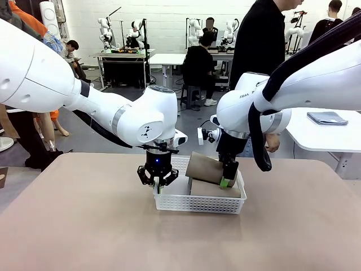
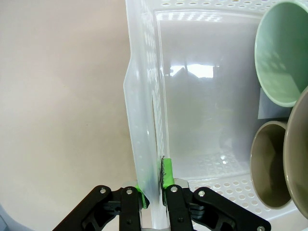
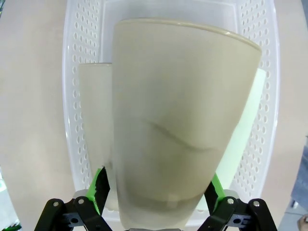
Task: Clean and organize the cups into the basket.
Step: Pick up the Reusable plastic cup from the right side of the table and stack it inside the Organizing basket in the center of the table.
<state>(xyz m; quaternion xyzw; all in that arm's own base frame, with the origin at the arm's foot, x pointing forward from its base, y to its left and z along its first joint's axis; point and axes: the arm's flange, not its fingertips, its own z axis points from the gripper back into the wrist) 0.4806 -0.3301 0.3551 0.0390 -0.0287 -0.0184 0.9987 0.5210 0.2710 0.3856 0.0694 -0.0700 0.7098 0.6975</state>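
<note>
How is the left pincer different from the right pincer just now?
The left pincer is shut on the basket wall; the right pincer stands open around a tan cup. The left points straight down at the basket's end; the right reaches into the basket. Both are black with green pads.

A: From the front we look across the desk [image 1: 84, 226] toward the far side, level with the arms, far enough back to take in both arms and the whole basket [image 1: 198, 202] at the desk's middle.

B: On the left wrist we look almost straight down, very near the basket's side wall [image 2: 144, 120], which runs up from between our own fingers [image 2: 168, 172].

A: On the right wrist we look down along the basket's length, close above it, with a tan cup [image 3: 178, 125] nearest the lens.

B: All three share the basket; we see the mint cup [image 2: 281, 53] inside it from both wrists.
</note>
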